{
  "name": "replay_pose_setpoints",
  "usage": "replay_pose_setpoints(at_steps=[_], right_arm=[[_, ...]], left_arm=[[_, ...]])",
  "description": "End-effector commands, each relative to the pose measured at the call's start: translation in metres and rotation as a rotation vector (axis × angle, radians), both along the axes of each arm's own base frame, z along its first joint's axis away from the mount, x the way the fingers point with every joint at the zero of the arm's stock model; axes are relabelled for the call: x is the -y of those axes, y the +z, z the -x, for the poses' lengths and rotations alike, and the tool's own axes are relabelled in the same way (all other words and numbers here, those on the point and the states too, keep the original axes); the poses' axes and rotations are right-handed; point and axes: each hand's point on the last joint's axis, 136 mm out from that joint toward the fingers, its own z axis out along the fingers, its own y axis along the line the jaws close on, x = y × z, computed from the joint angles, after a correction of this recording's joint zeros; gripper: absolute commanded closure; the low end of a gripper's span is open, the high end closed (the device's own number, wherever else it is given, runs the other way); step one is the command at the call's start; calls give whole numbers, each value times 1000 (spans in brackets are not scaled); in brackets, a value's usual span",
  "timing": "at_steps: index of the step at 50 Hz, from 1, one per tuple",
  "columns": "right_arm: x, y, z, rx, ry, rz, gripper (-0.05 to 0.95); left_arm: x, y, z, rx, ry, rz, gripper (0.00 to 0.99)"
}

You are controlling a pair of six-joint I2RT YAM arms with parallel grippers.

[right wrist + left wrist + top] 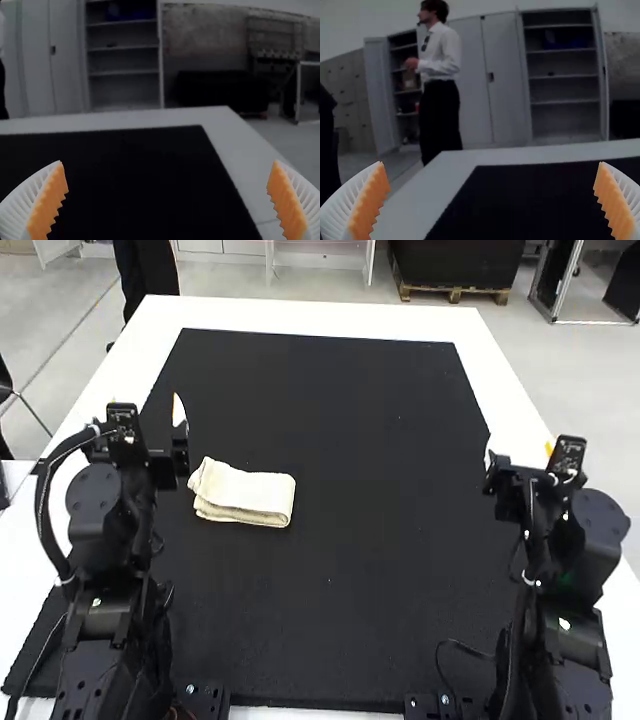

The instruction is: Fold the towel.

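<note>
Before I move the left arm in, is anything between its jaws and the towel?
Nothing visible stands between the left gripper and the towel, which lies folded on the black mat to the gripper's right.

The high view looks forward and down over the table (pixel 320 318) from above its near side. Lower and closer, the wrist views face forward, sharing with it the black mat (pixel 360 440): left, its far left corner; right, its far right.
</note>
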Motion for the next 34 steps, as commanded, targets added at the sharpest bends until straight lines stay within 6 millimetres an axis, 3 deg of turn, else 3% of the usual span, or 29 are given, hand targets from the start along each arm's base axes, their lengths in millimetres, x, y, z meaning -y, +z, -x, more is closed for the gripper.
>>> replay_pose_setpoints(at_steps=[1, 6, 10, 34], right_arm=[[4, -14, 0, -51, -21, 19, -20], [4, -39, 0, -153, -17, 7, -20], [4, -44, 0, -175, -18, 26, -20], [3, -45, 0, -180, -14, 45, -20]], left_arm=[[8, -11, -3, -36, -56, 44, 34], [15, -36, -8, -139, -100, 56, 26], [17, -55, -9, -212, -112, 68, 28], [18, -55, -9, -213, -114, 68, 28]])
